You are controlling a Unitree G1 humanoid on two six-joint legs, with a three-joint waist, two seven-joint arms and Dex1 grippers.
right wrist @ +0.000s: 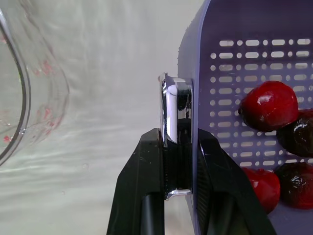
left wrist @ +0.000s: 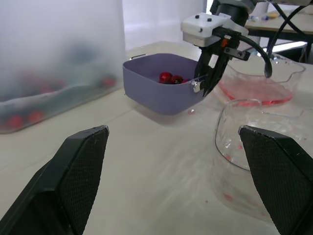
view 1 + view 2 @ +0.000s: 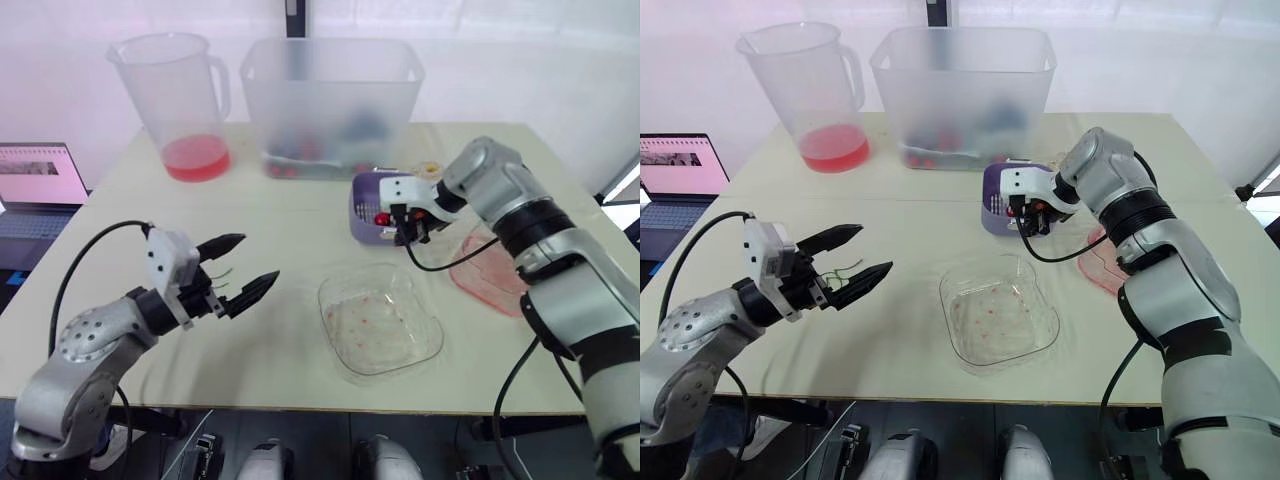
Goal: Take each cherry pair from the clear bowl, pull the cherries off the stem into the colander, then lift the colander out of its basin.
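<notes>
1. Nearest, the left gripper [image 3: 260,257] hangs with its black fingers spread wide, gripping nothing, above the beige table [image 3: 290,215]. It is well apart from the work.
2. At the back, the big frosted plastic tub [image 3: 335,100] and the clear measuring jug with red liquid [image 3: 180,90] stand near the lowering path. The colander should go straight down, not backward.
3. Between the arms, the clear square glass bowl [image 3: 380,325] holds only red smears and no cherry pairs. I judge the picking done and the setting down of the lifted colander the step in hand.
4. Right of the bowl, the clear basin with red liquid sits on the table.
5. Out of the basin, just behind the bowl, is the purple perforated colander [image 1: 244,63].
6. At the near rim, the right gripper [image 3: 407,232] is clamped shut on the colander's wall, one finger on each side.
7. The basin's wall is not pinched in as well.
8. In the colander lie several dark red cherries [image 1: 269,105]. A one-sided hold will tip it, so keep the wrist level.
9. Between the fingers lies a shiny metal tab [image 1: 176,112], which looks slippery, so a firm squeeze is wise.
10. Beneath the left fingers shows a thin green stem [image 3: 845,268].
</notes>
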